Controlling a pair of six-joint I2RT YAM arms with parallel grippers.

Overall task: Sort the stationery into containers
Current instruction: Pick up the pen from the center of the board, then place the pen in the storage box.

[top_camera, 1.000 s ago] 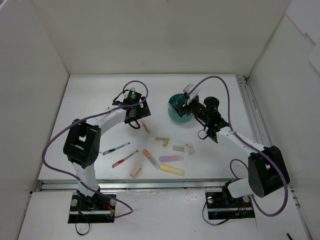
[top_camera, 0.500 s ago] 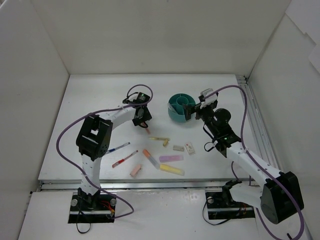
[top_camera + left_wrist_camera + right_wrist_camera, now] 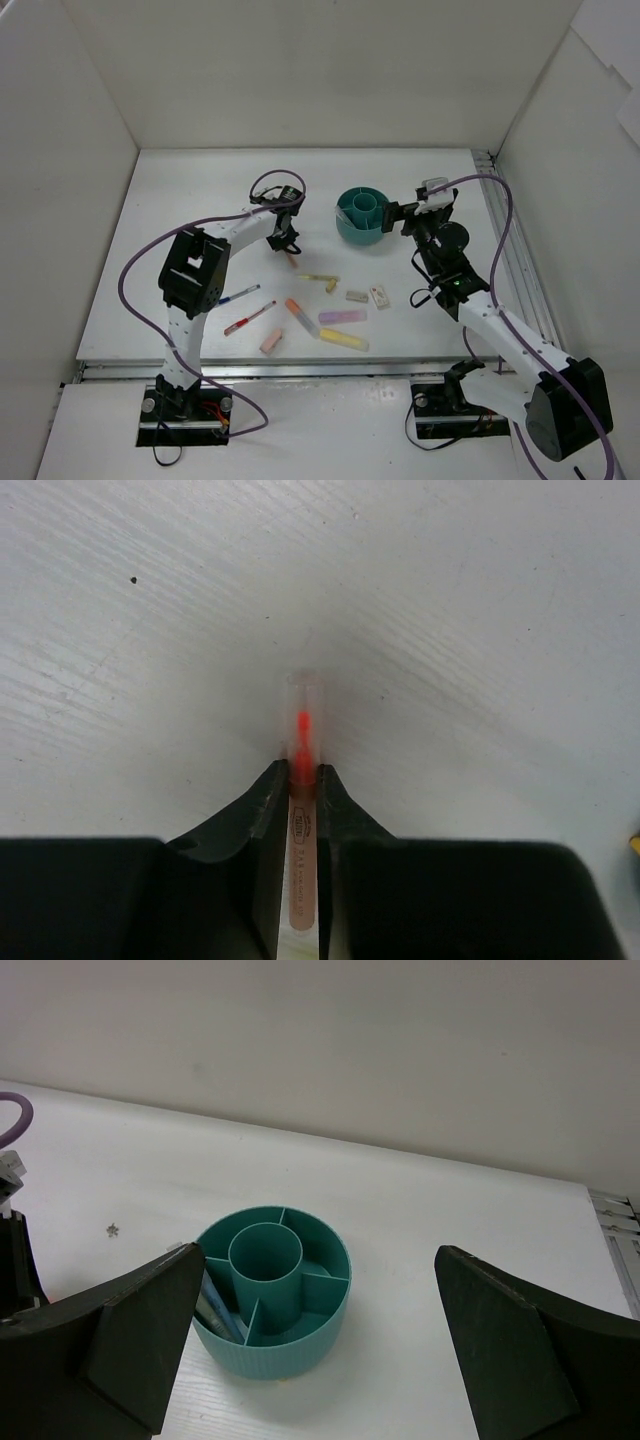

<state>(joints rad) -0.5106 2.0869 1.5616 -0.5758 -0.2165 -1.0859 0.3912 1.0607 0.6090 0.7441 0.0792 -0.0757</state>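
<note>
My left gripper [image 3: 285, 240] [image 3: 302, 775] is shut on a thin pale pen [image 3: 303, 705] [image 3: 293, 258] with an orange-red tip under a clear cap; the pen lies on the white table. The round teal container [image 3: 362, 228] [image 3: 270, 1355] has inner dividers, and blue and grey pens [image 3: 218, 1310] lean in its left compartment. My right gripper [image 3: 410, 218] [image 3: 318, 1251] hangs open just right of the container, holding nothing. Loose stationery lies in the middle: a blue pen [image 3: 232, 295], a red pen [image 3: 250, 317], an orange highlighter [image 3: 299, 316], a purple highlighter [image 3: 342, 316] and a yellow highlighter [image 3: 344, 340].
A pink eraser [image 3: 272, 341], a grey eraser [image 3: 357, 296], a white eraser [image 3: 380, 296] and a small yellow item [image 3: 318, 280] lie among the pens. White walls enclose the table on three sides. A metal rail [image 3: 503, 240] runs along the right edge.
The left gripper has closed onto the orange-tipped pen. The right gripper has opened wide and drawn back to the right, off the teal container.
</note>
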